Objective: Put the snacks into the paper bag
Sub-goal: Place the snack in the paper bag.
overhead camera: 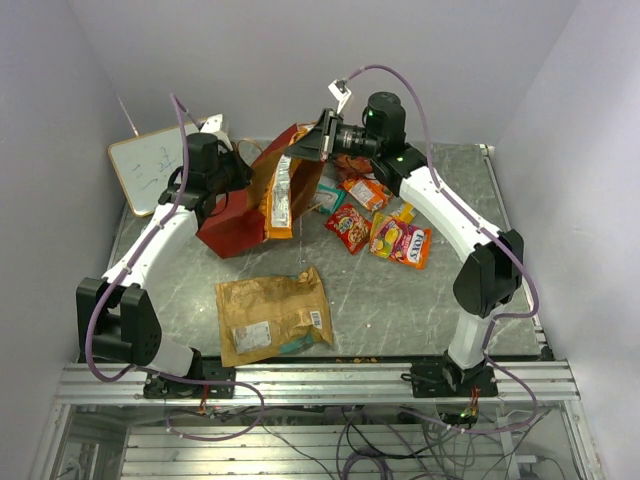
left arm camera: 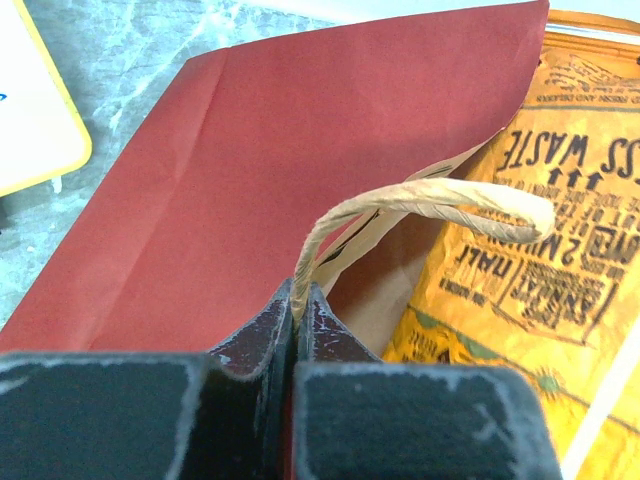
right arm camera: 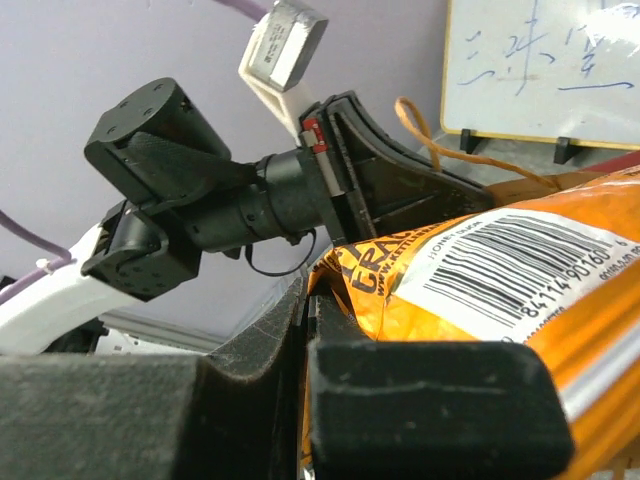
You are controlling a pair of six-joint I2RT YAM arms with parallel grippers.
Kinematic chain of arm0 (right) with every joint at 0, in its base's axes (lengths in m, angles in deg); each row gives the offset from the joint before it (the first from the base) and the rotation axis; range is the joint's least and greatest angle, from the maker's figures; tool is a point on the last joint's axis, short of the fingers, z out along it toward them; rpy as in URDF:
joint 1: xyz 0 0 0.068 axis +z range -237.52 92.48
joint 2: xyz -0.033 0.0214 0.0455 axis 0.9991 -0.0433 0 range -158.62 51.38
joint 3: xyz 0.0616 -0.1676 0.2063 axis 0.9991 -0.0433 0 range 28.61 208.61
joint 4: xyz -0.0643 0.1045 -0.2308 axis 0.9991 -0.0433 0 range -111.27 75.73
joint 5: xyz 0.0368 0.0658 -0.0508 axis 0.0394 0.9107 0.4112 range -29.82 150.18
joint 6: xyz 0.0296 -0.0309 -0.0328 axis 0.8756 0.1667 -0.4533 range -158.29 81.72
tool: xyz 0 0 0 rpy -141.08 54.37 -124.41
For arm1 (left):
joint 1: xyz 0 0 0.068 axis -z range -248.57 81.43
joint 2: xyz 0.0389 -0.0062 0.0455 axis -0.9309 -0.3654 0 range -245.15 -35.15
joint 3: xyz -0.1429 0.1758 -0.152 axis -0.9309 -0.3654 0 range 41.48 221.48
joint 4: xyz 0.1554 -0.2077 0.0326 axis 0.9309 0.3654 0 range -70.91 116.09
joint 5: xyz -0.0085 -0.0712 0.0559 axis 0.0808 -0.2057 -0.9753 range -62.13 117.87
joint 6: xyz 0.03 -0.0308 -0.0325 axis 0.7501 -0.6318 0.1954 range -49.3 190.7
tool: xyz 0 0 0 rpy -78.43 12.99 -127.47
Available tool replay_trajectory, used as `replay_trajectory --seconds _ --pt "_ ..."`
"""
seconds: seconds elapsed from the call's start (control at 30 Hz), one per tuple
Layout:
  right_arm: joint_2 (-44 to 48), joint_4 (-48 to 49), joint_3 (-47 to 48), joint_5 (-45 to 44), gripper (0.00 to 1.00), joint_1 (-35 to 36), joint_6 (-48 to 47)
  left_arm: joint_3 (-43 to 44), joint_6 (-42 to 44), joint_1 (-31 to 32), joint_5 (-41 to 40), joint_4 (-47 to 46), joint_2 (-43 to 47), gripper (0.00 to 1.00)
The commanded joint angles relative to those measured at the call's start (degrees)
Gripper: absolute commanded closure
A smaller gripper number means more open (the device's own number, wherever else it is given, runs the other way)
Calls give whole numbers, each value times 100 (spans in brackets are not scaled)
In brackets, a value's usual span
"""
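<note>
Left jaws: pinched shut on twisted paper handle [left arm camera: 430, 200] of tall red paper bag [left arm camera: 250, 170]. Right jaws: clamped on edge of large orange crinkly foil snack packet [right arm camera: 500, 280], hanging into bag mouth. Probably light, floppy, slippery; best held by crimped seam.

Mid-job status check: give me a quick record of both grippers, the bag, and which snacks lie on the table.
left gripper: shut on the handle of the paper bag
right gripper: shut on the orange packet
paper bag: leaning, mouth open
orange packet: at the bag's mouth, depth unclear
on table: tan-gold packet near front, small packets on the right
</note>
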Motion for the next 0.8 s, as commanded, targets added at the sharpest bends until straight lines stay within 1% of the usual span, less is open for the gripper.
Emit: replay_trajectory --seconds 0.0,0.47,0.77 --pt "294 387 57 246 100 81 188 -118 -110 13 -94 -254 103 93" --pt "562 38 -83 -72 100 82 -224 -39 -507 -148 81 -155 23 93" --pt "448 274 -491 -112 100 77 82 -48 -573 -206 184 -200 45 93"
